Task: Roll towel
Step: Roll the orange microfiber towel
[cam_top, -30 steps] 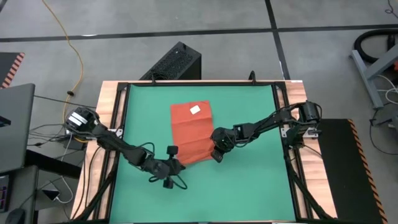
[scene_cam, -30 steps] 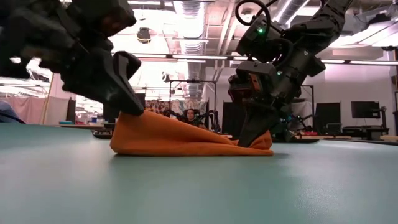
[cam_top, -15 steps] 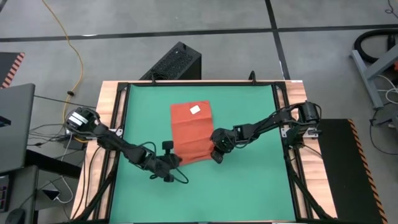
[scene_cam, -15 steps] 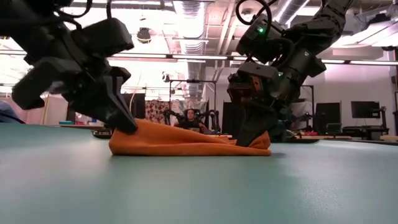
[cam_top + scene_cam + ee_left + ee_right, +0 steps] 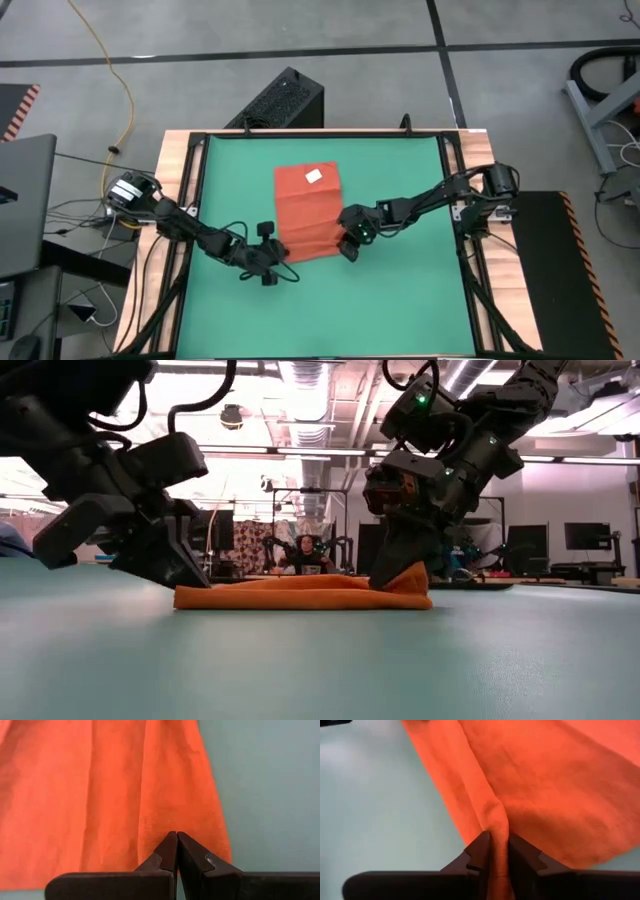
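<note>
The orange-red towel (image 5: 306, 215) lies on the green mat (image 5: 400, 300), its white tag (image 5: 314, 176) near the far edge. My left gripper (image 5: 273, 251) is shut at the towel's near left corner, low over the mat (image 5: 192, 576). My right gripper (image 5: 347, 246) is at the near right corner, closed on a ridge of cloth. In the low view the towel (image 5: 300, 592) lies nearly flat, with only its right end (image 5: 410, 574) raised against the right gripper. My left gripper meets the cloth with its shut tips a little in from the near left corner (image 5: 172, 827), slanting down from the far left. The tips hide how many layers they have. This end of the towel lies flat on the mat. My right gripper has a narrow upright fold of cloth (image 5: 498, 827) at the near right corner between its two fingers, which stand slightly apart. It comes slanting down from the far right. The pinched fold stands a little above the mat, and the cloth beside it rests on the mat.
A wooden frame (image 5: 180, 200) with black rails borders the mat. Bare mat stretches near and to both sides of the towel. Beyond the table stand a black box (image 5: 282, 100) on the floor, cables, and a person (image 5: 303, 547) far back in the room.
My left gripper has sunk toward the mat and shifted slightly toward the table's left and far edges. The towel's near left corner, held up a second ago, has come down with it, so that end now lies flat. The right end stays raised.
</note>
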